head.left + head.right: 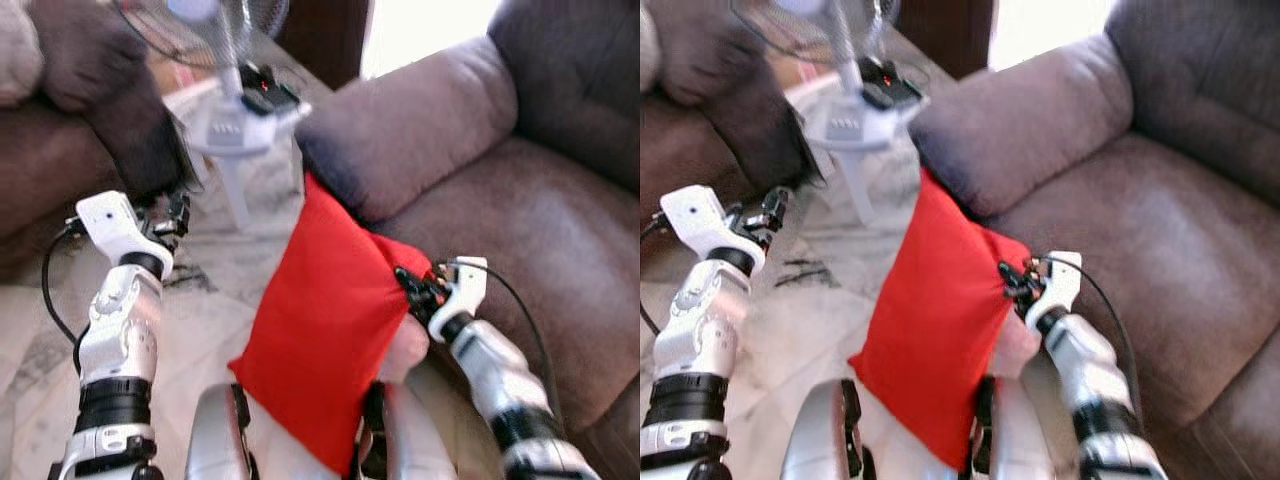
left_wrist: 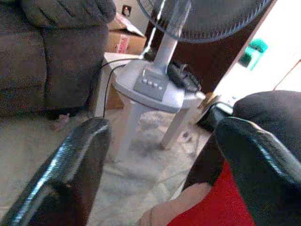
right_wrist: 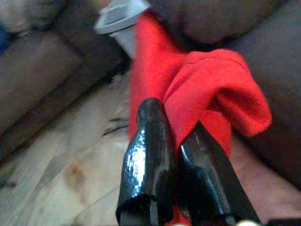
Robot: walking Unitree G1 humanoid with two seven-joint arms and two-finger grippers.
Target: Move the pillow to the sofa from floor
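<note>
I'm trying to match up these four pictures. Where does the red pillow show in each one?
Left eye view: the red pillow hangs mid-picture, against the brown sofa.
Right eye view: centre, slightly left, with the right tool pinching its edge.
Left wrist view: a red patch at the bottom, between the left tool's open fingers.
Right wrist view: bunched red cloth at centre, above the clamped fingers.
Shared landmark: the grey fan base.

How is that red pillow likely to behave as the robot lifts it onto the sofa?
Probably floppy: the red pillow hangs slack and bunches where the right gripper pinches its edge. Likely light, since that single corner grip holds it up. It may swing or drag against the sofa arm.
</note>
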